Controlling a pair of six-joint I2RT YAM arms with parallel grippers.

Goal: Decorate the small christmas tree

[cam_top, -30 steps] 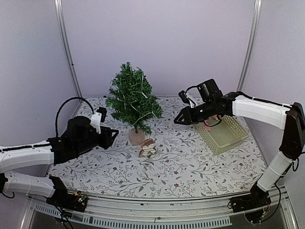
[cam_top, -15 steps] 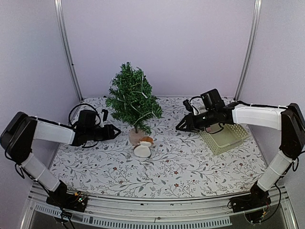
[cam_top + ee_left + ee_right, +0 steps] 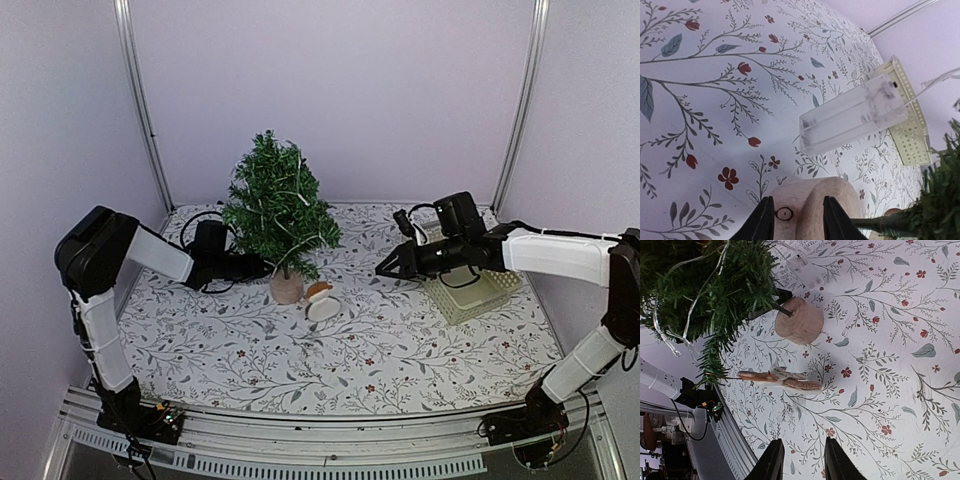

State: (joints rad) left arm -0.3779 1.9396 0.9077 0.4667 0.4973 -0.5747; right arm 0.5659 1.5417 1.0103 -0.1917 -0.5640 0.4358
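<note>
The small christmas tree [image 3: 279, 213] stands at the back centre on its pale round base [image 3: 287, 288], with a light string among its branches. My left gripper [image 3: 262, 268] is low at the base's left side. In the left wrist view it [image 3: 797, 222] is open, with the base [image 3: 812, 202] right at its fingertips. A small white-and-brown ornament [image 3: 320, 302] lies on the cloth just right of the base. My right gripper [image 3: 385, 268] is open and empty, hovering right of the ornament. In the right wrist view it [image 3: 801, 460] faces the ornament [image 3: 780, 379] and the tree base [image 3: 799, 320].
A pale yellow perforated basket [image 3: 480, 295] sits at the right under my right arm. A clear battery box [image 3: 852, 120] for the lights lies behind the tree base. The floral cloth [image 3: 350, 370] covers the table. Metal frame posts [image 3: 140, 110] stand at the back corners.
My left gripper has reached right along the table to the tree base. The ornament has shifted slightly right and turned over. My right gripper has sunk lower and drawn slightly right.
</note>
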